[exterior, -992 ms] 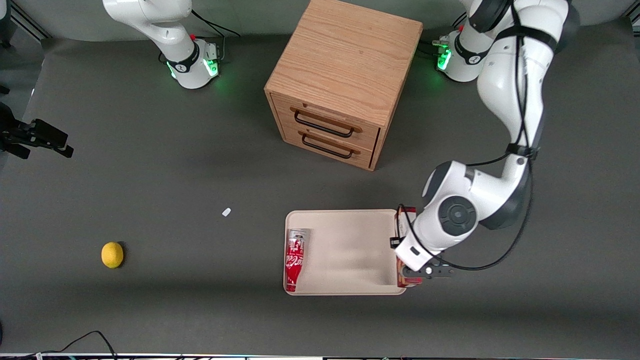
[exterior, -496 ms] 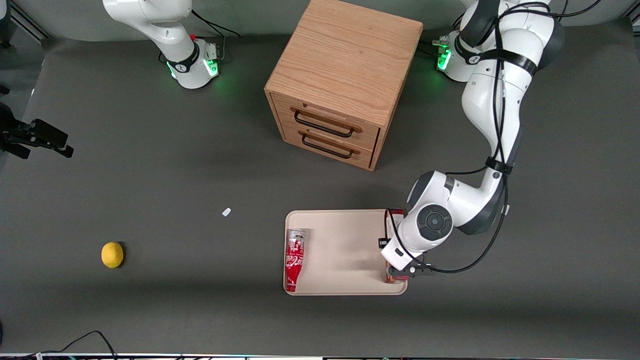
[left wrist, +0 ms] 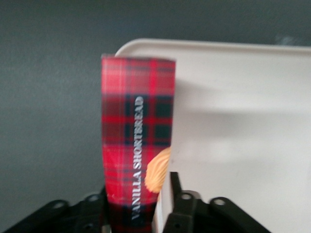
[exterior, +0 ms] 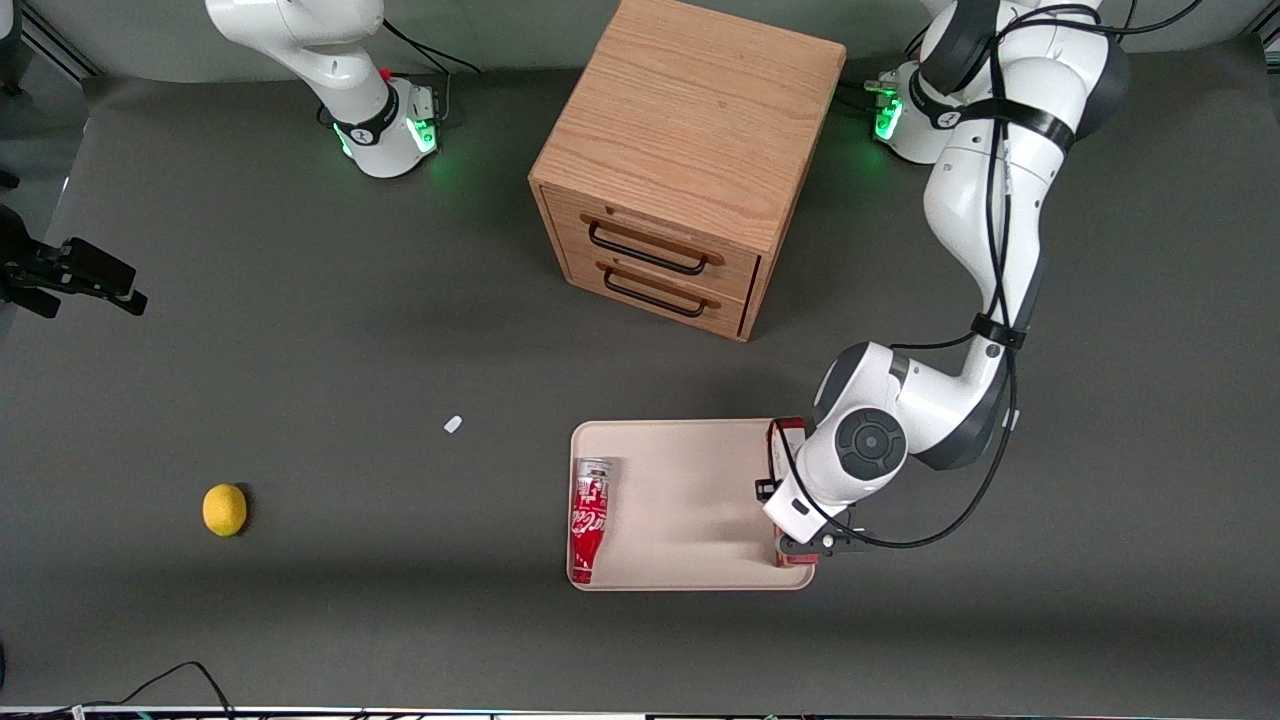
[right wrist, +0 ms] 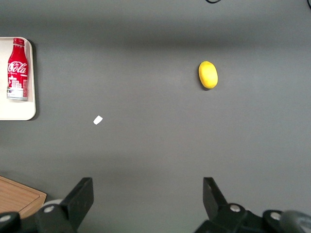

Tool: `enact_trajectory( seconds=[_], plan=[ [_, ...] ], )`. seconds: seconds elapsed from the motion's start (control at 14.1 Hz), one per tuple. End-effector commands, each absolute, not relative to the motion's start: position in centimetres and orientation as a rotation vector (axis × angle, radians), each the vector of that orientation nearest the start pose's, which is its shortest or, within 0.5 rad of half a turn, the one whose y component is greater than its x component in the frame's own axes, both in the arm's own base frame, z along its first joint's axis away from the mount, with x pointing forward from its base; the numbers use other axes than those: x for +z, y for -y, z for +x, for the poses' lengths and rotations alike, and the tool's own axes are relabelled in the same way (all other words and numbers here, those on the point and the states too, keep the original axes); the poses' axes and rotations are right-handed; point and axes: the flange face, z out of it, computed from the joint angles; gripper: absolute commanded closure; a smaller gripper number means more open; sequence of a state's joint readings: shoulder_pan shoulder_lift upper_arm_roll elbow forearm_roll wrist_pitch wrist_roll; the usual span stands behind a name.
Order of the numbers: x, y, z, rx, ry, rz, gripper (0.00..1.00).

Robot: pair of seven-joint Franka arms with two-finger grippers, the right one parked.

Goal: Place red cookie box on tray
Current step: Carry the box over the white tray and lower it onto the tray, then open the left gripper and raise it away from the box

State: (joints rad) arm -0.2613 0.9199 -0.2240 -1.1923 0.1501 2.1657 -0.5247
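The pincer [left wrist: 138, 221] was opening around the red cookie box [left wrist: 137, 155], letting it go inside the rim of the tray [exterior: 690, 470] at the working arm's end. A second ago the box hung just outside that rim; half a second ago it had crossed in, and since then it barely moved sideways. The carry looked finished — backing away was likely next. The cola bottle [exterior: 589, 518] lay at the tray's other end, well apart.

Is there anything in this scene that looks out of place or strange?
One small white scrap lies loose on the grey table, toward the parked arm's end from the cream-beige tray. A red cola bottle lies on its side in that tray. The tool is letting go of the red tartan cookie box inside the tray's edge.
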Motion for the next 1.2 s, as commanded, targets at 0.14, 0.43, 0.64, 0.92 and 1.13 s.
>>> enact_trajectory(
  seconds=[0.14, 0.43, 0.64, 0.92, 1.13],
  plan=[
    [26.4, 31.2, 70.7, -0.145, 0.115, -3.219, 0.0],
    [33.5, 29.0, 70.8, -0.21, 0.178, -3.254, 0.0],
    [40.8, 25.2, 70.0, -0.196, 0.209, -3.237, 0.0],
    [50.0, 18.2, 66.4, -0.226, 0.297, -3.246, 0.0],
    [55.2, 12.4, 63.1, -0.14, 0.255, -3.192, 0.0]
  ],
)
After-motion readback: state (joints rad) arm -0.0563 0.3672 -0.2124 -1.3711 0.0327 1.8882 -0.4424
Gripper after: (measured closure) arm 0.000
